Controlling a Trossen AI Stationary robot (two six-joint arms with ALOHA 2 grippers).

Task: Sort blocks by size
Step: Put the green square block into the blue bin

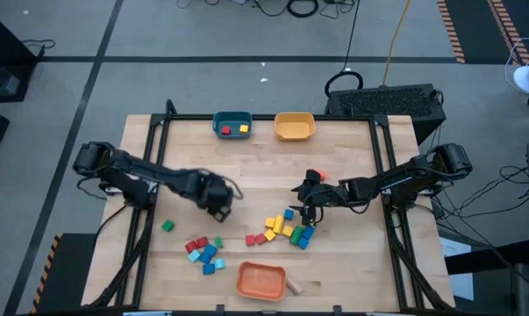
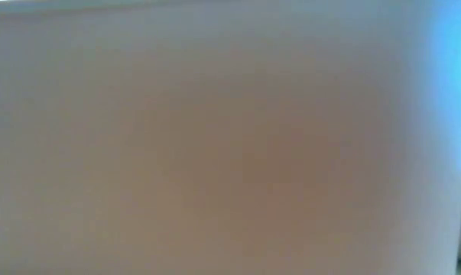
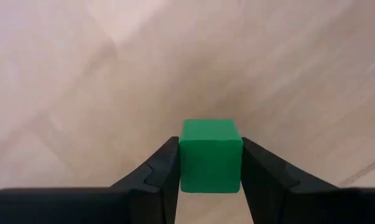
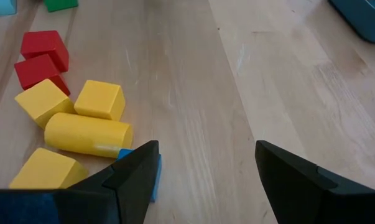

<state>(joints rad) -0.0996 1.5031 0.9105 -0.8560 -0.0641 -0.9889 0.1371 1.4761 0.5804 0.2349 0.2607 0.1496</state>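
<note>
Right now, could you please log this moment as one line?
left gripper: shut on green block | right gripper: open beside yellow blocks | sorting: unfinished

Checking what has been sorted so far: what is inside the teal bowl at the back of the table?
The teal bowl holds two small blocks, a red block and a yellow block. Nothing covers it from above; the low view is blocked.

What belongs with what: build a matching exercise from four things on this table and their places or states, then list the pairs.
1 teal bowl
2 orange bowl
3 green cube
4 yellow cylinder

A gripped in the left tool
B holds a red block and a yellow block
C lies by the open right tool
D beside the plain wood block

Pairs: 1-B, 2-D, 3-A, 4-C
</note>
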